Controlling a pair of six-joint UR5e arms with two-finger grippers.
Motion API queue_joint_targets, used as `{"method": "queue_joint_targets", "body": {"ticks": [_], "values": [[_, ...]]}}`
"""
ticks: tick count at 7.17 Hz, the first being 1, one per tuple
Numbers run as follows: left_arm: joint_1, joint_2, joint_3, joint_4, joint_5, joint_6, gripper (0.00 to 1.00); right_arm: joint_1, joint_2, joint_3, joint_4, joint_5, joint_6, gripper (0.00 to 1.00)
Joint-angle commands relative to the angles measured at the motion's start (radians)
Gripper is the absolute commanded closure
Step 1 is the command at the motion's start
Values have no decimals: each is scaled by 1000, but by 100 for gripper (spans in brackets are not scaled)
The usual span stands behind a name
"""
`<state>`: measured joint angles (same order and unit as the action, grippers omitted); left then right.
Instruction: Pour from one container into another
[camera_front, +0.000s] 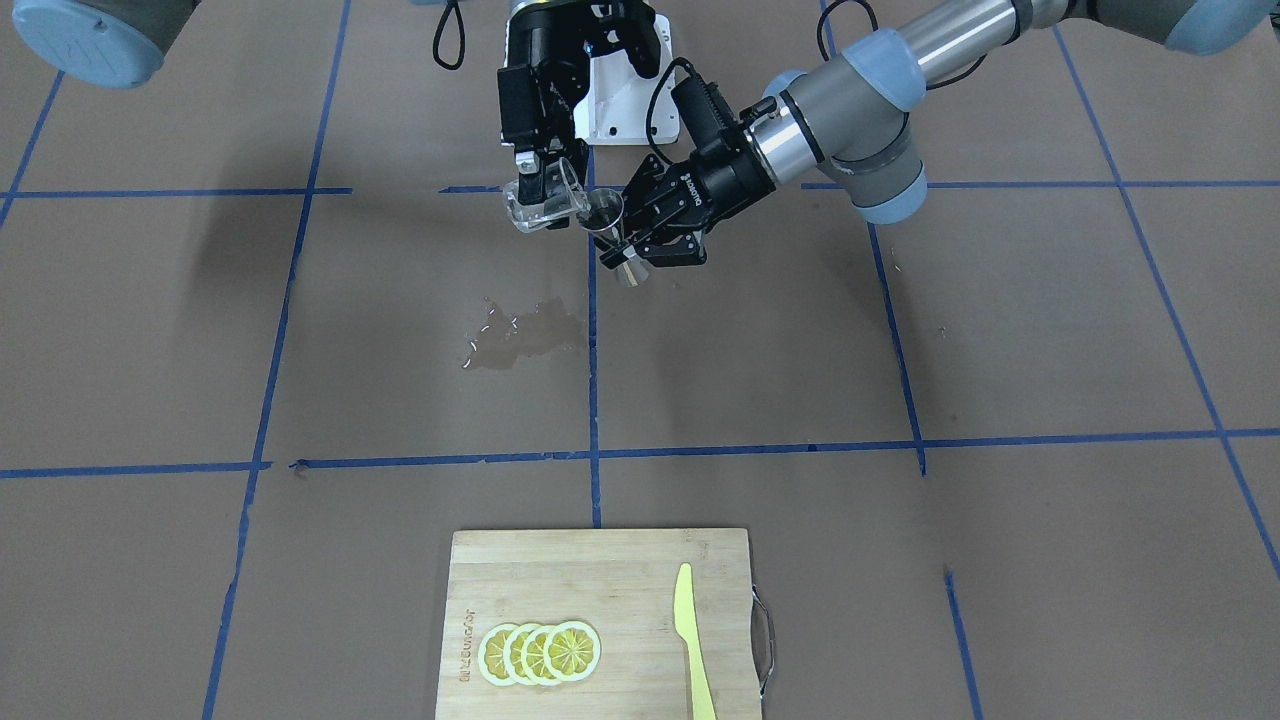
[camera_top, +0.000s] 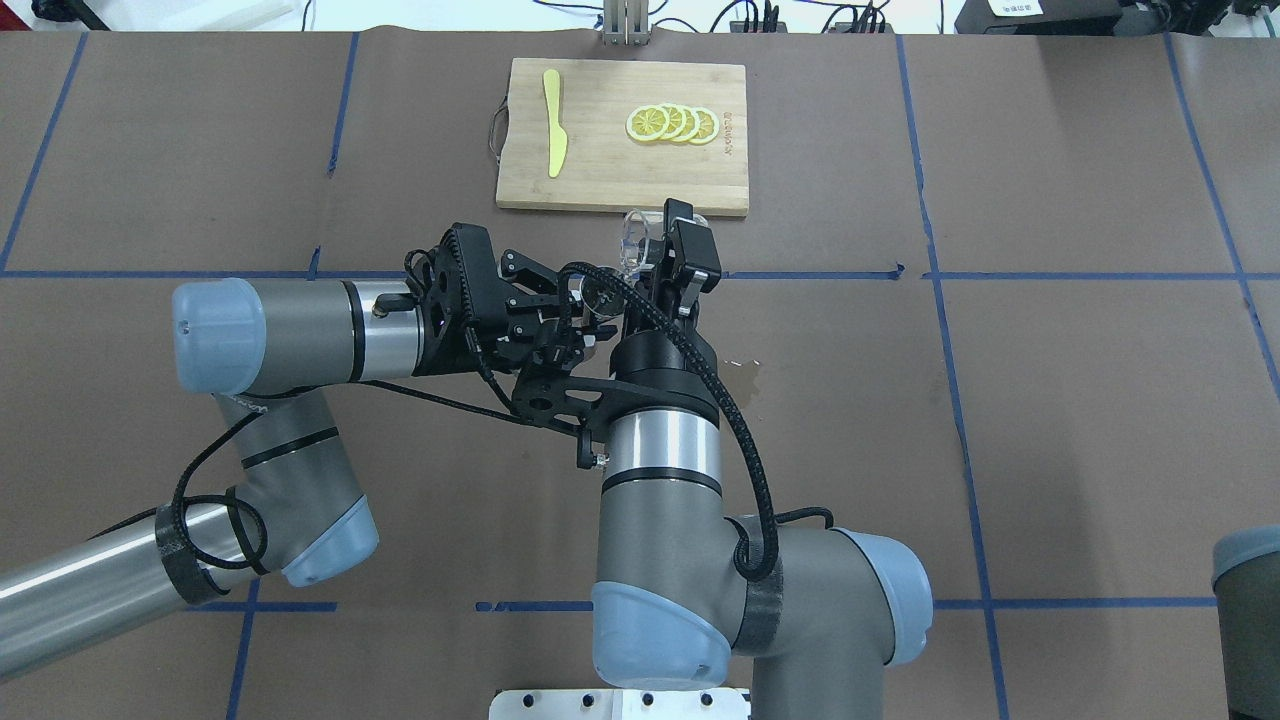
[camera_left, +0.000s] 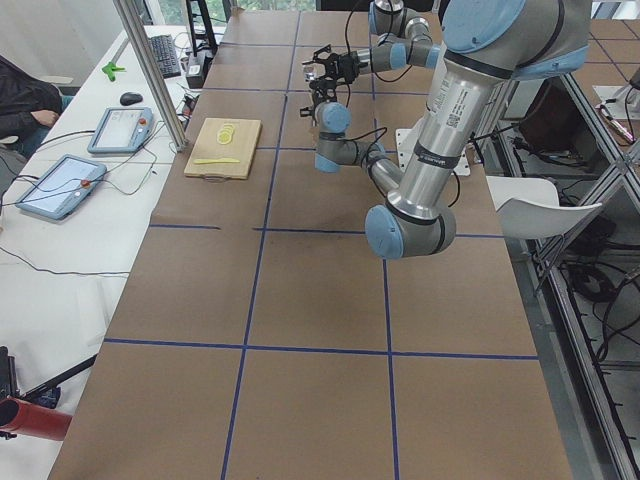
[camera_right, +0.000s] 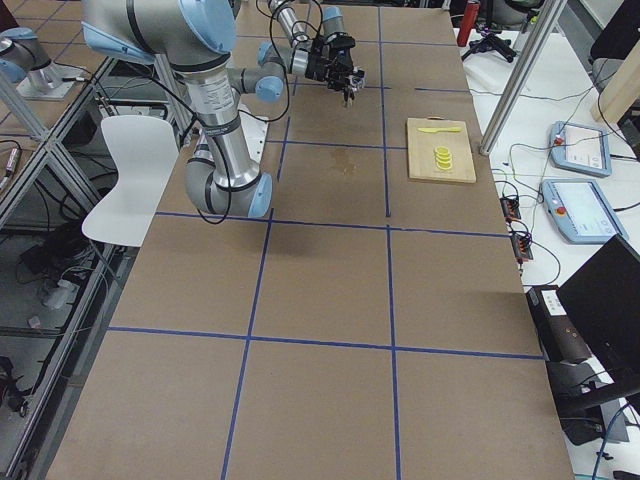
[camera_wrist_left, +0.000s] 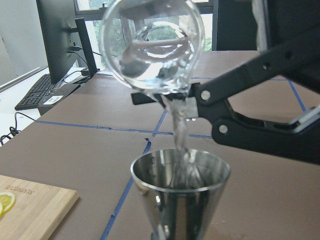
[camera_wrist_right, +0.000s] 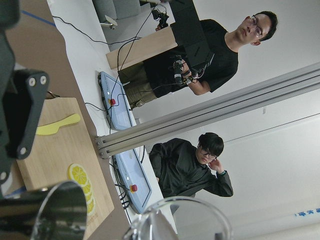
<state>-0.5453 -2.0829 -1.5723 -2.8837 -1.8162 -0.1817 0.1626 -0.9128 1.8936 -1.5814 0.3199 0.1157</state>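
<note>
Over at the brown taped table (camera_front: 1000, 330): one beaker (camera_front: 540, 207) pinched in the right gripper (camera_front: 540, 180), one jigger (camera_front: 606, 212) pinched in the left gripper (camera_front: 623, 243), four lemon slices (camera_front: 540, 652), one puddle (camera_front: 525, 335)

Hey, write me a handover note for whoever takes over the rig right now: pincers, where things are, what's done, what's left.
Left pincer: shut on the steel jigger, roughly upright above the table.
Right pincer: shut on the glass beaker, tipped over the jigger's mouth.
Done: both lifted; liquid is streaming into the jigger.
To do: finish pouring, level the beaker. Mind the wet patch on the table.
</note>
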Motion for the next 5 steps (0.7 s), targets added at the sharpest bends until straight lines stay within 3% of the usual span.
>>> {"method": "queue_joint_targets", "body": {"ticks": [1,5], "values": [[-1,0,0,0,0,-1,100,0,0,-2,0,-7,-16,100],[1,1,0,3,0,2,100,0,0,-1,-5,-9,-63,100]]}}
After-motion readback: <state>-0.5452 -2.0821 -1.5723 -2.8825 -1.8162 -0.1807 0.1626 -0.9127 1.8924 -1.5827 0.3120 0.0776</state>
